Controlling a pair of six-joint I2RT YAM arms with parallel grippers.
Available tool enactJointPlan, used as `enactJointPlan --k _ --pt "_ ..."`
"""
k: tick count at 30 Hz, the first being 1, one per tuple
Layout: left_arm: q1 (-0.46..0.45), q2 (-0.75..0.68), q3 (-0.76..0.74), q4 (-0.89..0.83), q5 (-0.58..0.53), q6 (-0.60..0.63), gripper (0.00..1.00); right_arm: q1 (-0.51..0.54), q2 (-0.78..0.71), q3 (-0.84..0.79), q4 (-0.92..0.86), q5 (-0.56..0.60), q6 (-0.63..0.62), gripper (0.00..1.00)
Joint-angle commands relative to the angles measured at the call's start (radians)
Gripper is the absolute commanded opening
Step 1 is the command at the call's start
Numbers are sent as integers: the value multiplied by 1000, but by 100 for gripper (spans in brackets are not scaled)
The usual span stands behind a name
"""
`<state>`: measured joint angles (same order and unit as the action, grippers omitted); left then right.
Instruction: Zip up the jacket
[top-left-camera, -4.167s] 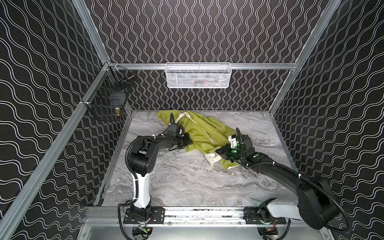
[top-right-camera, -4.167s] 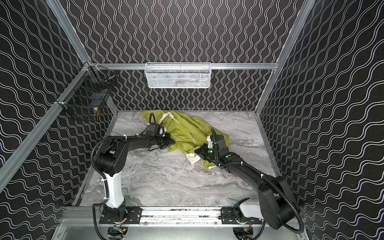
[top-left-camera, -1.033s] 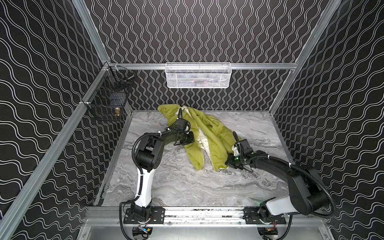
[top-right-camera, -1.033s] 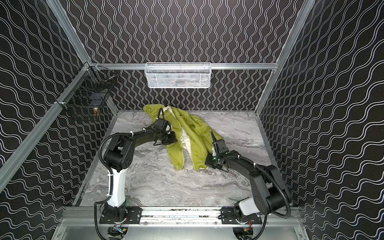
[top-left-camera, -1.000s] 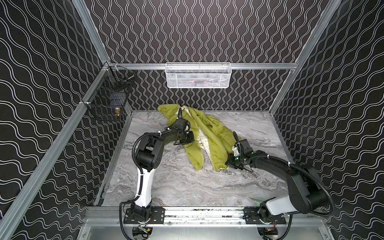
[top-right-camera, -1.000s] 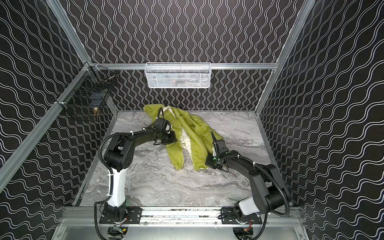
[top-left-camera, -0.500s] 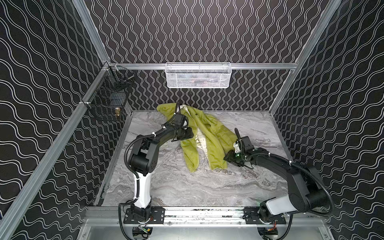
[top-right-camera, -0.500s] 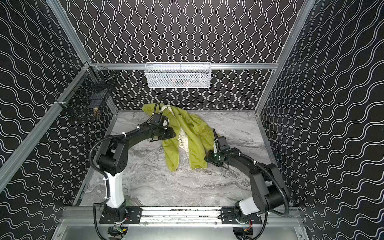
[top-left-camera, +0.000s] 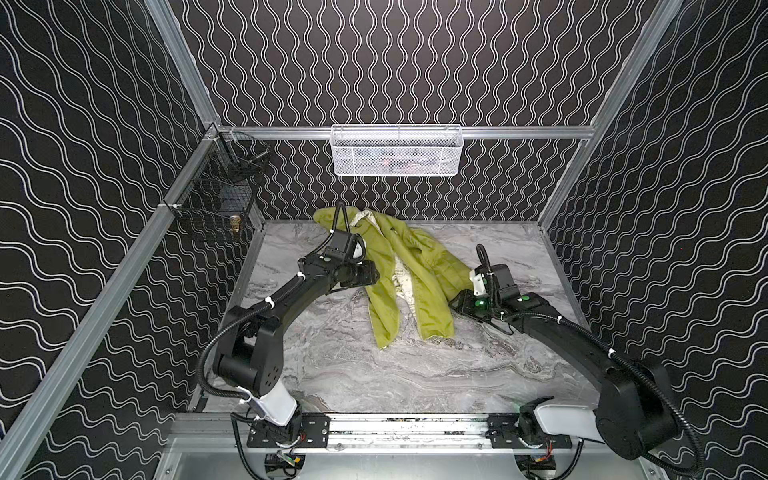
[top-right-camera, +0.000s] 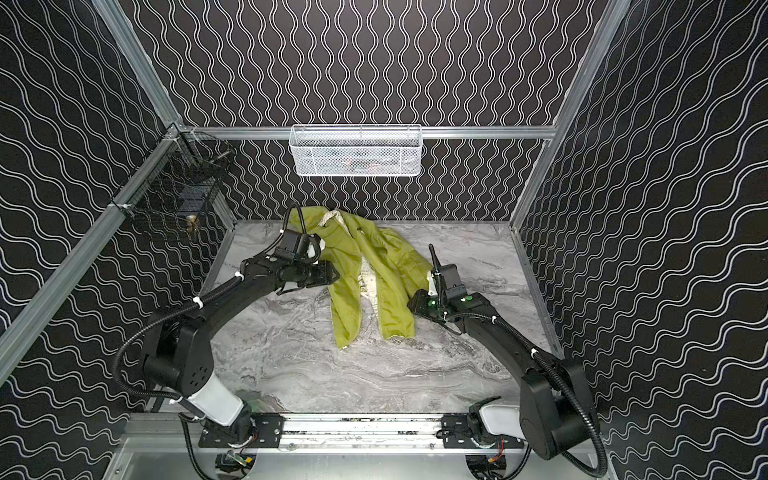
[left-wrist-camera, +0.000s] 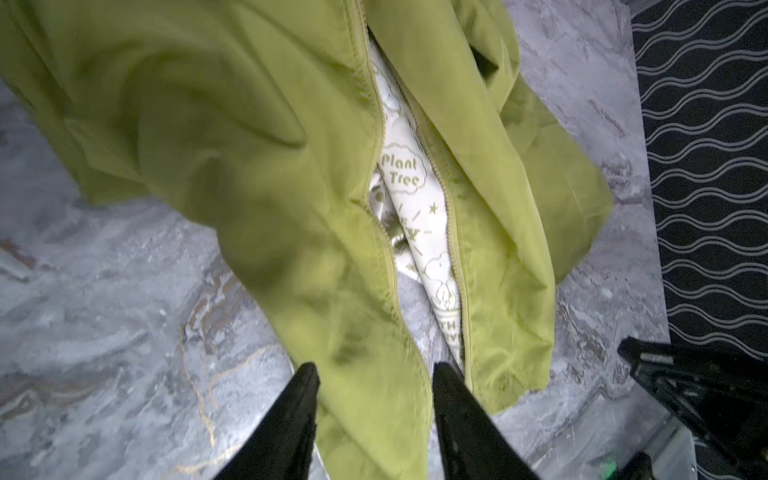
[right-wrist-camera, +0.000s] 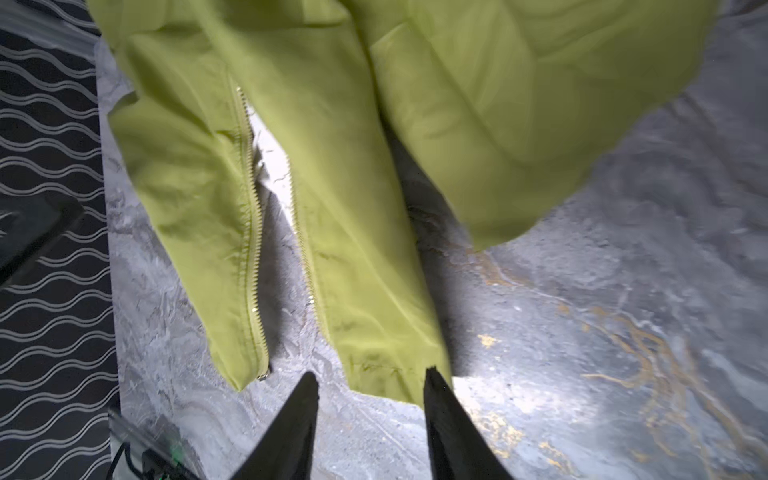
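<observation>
left wrist view and right wrist view both show my left gripper and right gripper now parted after pinching the jacket, which lies spread from twelve o'clock toward the middle of the table, its zipper halves unjoined, so joining them likely comes next.

a grey marble-patterned table forms the floor of the cell, veined in white, with faint gold streaks showing in the wrist views. on it lies the jacket, yellow-green and thin, toward the back middle, its collar end close to the back wall and its hem pointing to the front. its two front panels lie flat and apart, unzipped. cream printed lining shows in the gap higher up, and bare table between the lower ends. zipper teeth run along both inner edges.
</observation>
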<state>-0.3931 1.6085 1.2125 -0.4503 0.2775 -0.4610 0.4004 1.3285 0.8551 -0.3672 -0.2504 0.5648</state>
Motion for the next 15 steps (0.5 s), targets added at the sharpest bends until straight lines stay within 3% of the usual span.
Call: enactJointPlan --k 1,9,15 --pt "-3 -66 -79 -36 35 6 51 53 29 29 3 -8 17 44" --pt "-7 -205 -319 68 124 -55 57 201 172 88 52 -3 61 46" --pt "-32 -278 -466 152 179 -75 59 247 246 87 91 -26 90 45"
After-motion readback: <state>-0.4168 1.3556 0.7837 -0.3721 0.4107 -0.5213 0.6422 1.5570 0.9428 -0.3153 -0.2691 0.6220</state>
